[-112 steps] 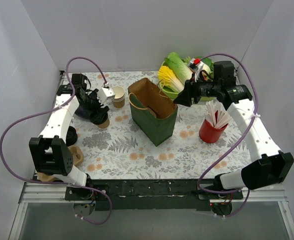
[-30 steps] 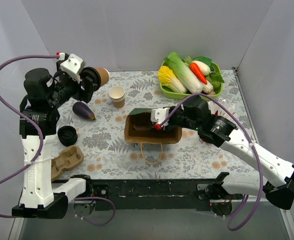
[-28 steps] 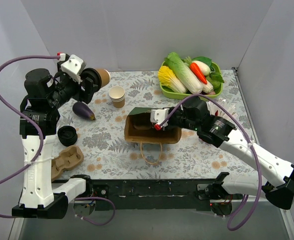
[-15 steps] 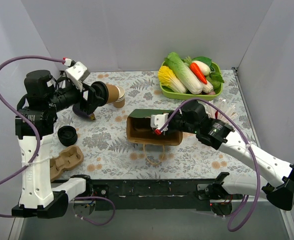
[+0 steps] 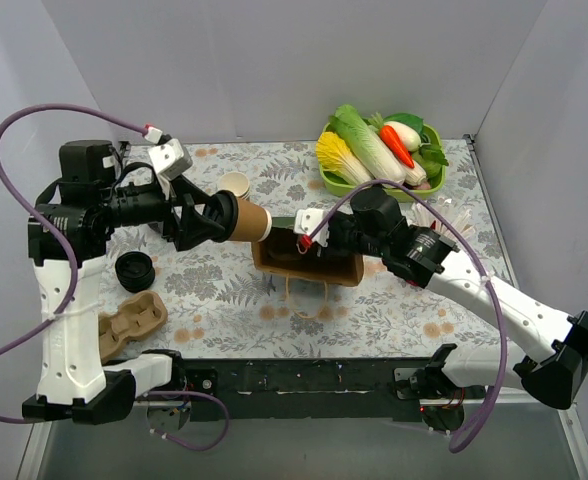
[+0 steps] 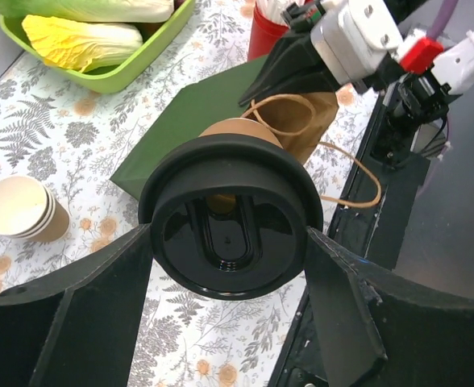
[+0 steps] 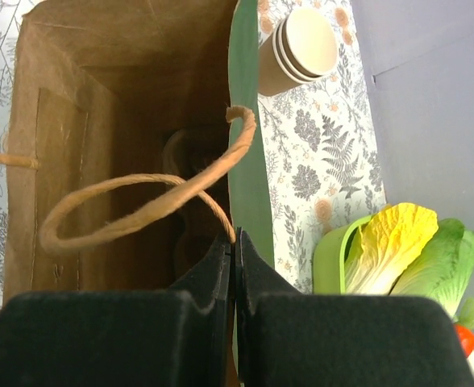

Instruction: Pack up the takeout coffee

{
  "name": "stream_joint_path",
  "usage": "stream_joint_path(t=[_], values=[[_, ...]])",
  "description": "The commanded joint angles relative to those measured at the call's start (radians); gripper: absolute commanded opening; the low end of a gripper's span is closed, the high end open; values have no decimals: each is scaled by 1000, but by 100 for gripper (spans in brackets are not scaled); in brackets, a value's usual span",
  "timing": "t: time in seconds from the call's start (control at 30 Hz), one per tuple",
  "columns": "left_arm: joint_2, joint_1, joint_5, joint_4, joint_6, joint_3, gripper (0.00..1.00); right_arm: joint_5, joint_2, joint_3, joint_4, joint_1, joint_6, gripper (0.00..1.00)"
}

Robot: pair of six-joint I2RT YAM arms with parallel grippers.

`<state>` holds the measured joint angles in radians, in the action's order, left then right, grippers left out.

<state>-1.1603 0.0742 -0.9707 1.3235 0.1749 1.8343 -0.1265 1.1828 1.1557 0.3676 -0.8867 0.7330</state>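
One takeout coffee (image 5: 246, 220), one bag (image 5: 309, 268) (green)

takeout coffee (image 5: 249, 221) | tan, black lid | held sideways | base at bag (image 5: 309, 265) mouth

Bright, even light; soft shadows

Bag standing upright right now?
No, the paper bag is held tilted by the right gripper, not on its base.
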Motion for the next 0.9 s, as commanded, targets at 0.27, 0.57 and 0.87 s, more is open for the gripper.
stream_joint_path(t=[0.27, 0.57, 0.87], values=[[-42, 171, 128, -243, -129, -132, 0, -67, 121, 231, 178, 97, -169, 1], [-53, 437, 305, -307, -228, -231, 0, -84, 133, 245, 183, 132, -201, 1], [-32, 484, 405, -365, -386, -291, 0, -143, 146, 274, 194, 163, -215, 1]])
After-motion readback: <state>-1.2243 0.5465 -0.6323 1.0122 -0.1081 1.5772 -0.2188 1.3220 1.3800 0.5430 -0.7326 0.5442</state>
